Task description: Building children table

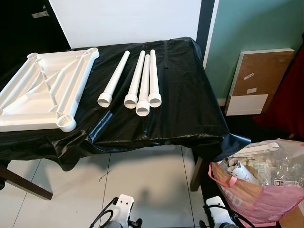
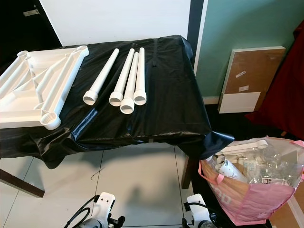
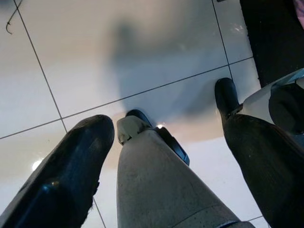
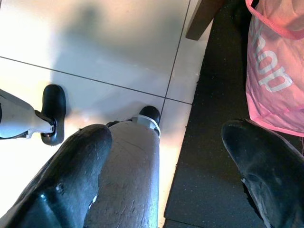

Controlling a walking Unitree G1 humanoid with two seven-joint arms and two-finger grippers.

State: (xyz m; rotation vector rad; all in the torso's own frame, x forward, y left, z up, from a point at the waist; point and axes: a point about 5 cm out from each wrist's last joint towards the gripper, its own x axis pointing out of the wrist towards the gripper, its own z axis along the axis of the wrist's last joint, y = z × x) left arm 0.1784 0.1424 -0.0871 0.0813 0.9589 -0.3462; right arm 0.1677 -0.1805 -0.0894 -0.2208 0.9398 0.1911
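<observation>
An upside-down white plastic tabletop (image 1: 42, 88) lies at the left of a table under a black sheet (image 1: 180, 104); a threaded socket (image 1: 67, 122) shows at its near corner. Several white tube legs lie to its right, wide ends toward me: one leg (image 1: 114, 78) apart, the other three (image 1: 142, 83) bunched side by side. Both arms hang low, far from the table. My left gripper (image 3: 166, 161) is open, its fingers (image 3: 71, 166) pointing down at the floor tiles beside my own leg. My right gripper (image 4: 166, 166) is open too, over tile and dark mat.
A pink bag (image 1: 261, 190) stuffed with clear plastic and white parts stands on the floor at the right. A brown and white board (image 1: 259, 80) leans on the green wall. A wooden table leg (image 1: 197, 173) stands beside the bag. White tile floor (image 1: 142, 185) stretches between me and the table.
</observation>
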